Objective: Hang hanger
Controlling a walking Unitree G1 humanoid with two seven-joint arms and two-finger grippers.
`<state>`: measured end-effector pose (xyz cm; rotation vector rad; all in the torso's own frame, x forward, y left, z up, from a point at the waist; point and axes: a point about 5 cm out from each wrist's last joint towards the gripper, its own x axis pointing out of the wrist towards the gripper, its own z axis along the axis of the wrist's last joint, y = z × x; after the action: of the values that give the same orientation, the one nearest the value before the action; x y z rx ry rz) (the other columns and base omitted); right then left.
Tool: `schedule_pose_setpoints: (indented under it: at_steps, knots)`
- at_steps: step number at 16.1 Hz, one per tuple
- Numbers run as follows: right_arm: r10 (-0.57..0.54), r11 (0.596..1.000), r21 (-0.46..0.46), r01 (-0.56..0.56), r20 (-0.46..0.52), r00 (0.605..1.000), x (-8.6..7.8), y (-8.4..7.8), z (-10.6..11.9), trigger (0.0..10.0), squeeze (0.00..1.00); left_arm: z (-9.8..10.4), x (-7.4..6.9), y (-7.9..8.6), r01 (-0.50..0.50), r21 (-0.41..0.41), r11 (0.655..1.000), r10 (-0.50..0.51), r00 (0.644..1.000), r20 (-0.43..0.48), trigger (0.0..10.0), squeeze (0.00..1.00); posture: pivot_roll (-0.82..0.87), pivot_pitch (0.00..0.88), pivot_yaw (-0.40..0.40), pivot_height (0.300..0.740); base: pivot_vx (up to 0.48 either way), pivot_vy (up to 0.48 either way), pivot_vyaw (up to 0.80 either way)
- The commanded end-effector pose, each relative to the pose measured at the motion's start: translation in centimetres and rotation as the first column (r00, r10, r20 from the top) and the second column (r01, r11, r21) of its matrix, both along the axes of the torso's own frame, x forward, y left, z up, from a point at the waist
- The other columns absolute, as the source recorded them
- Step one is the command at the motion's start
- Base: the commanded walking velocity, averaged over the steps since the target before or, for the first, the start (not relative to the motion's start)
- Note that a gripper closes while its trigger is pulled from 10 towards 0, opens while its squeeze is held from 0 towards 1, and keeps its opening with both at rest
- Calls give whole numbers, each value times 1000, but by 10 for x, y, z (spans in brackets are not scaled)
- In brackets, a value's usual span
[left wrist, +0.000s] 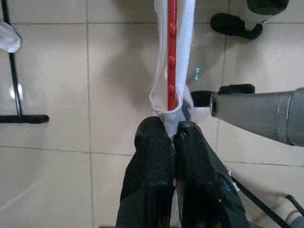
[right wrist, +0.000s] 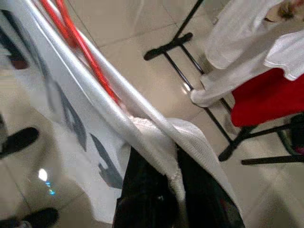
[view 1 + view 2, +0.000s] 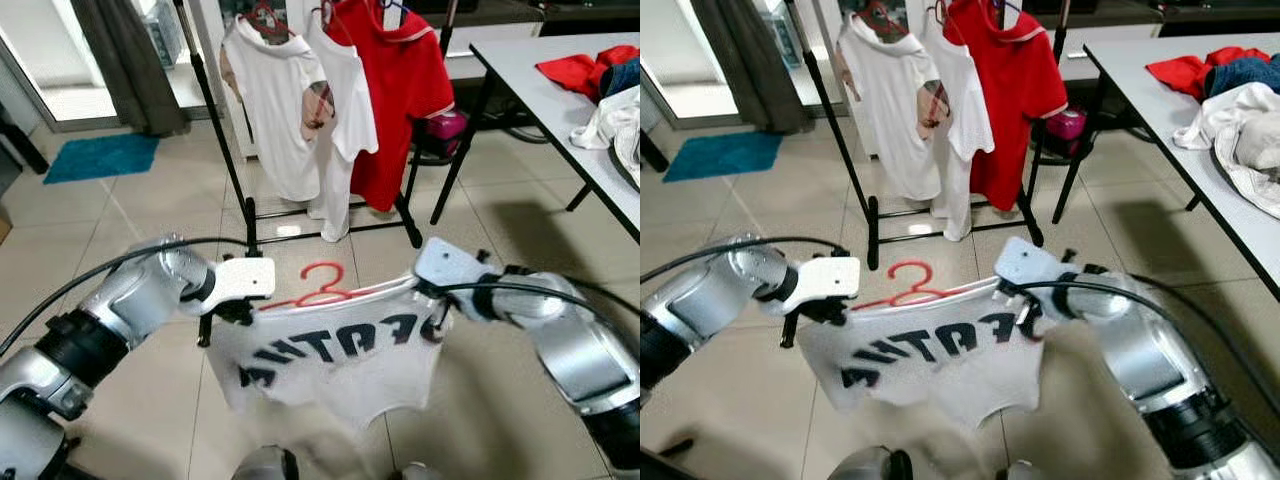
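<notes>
Between your two arms, low over the tiled floor, a white T-shirt with dark lettering hangs on a red hanger, its hook standing up above the collar. Your left hand is pinched shut on the shirt's shoulder end, where the white cloth wraps the red hanger arm; the left wrist view shows both black fingers pressed together on the fabric. Your right hand grips the opposite shoulder, its fingers closed over a fold of white cloth, with the red hanger bar running just beside it. The shirt is stretched out flat between the two hands and sags below them. Ahead of you stands a black clothes rack holding what it already carries: a white shirt, a second white garment close beside it, and a red polo shirt next to that, all hanging well apart from the hanger you hold. At the right, a white table bears a heap of clothes, red, blue and white, along its far edge. A blue mat lies on the floor at the far left.
</notes>
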<state>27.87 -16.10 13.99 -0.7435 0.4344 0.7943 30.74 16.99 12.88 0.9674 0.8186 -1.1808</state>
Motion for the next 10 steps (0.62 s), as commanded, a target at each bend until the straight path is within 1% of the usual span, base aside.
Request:
schedule_pose_setpoints:
  at_steps: [1, 2, 3, 4, 7, 10]
  knots:
    - [13, 999, 52, -12, -14, 1000, -4, 7, 5, 10000, 0, 4, 4, 1, -4, -1, 1000, 4, 999, 35, 0, 0, -33, 50, 67, 740, 0, 0, 0]
    - [12, 998, 57, -11, -19, 1000, -4, 8, 5, 10000, 4, 5, 5, -1, 9, -7, 1000, -8, 999, 44, 0, 0, -35, 52, 66, 740, 0, 0, 0]
    - [5, 999, 52, -4, -10, 1000, -3, 8, 4, 10000, 925, 7, 3, -4, 35, -27, 999, -35, 999, 33, 0, 0, -35, 52, 66, 740, 0, 0, 0]
    - [-7, 999, 53, 7, -7, 1000, -2, 8, 3, 10000, 1000, 8, 1, -7, 65, -34, 997, -65, 998, 21, 0, 0, -34, 52, 65, 740, 0, 0, 0]
    - [-30, 997, 69, 30, 0, 1000, 0, 9, 6, 10000, 1000, 7, -1, -9, 71, -36, 997, -71, 997, 16, 0, 0, -34, 52, 64, 740, 0, 0, 0]
    - [17, 999, 51, -17, 8, 1000, -3, 11, 9, 10000, 1000, 7, 8, -3, 20, -28, 999, -19, 999, 41, 0, 0, -41, 55, 63, 740, 0, 0, 0]
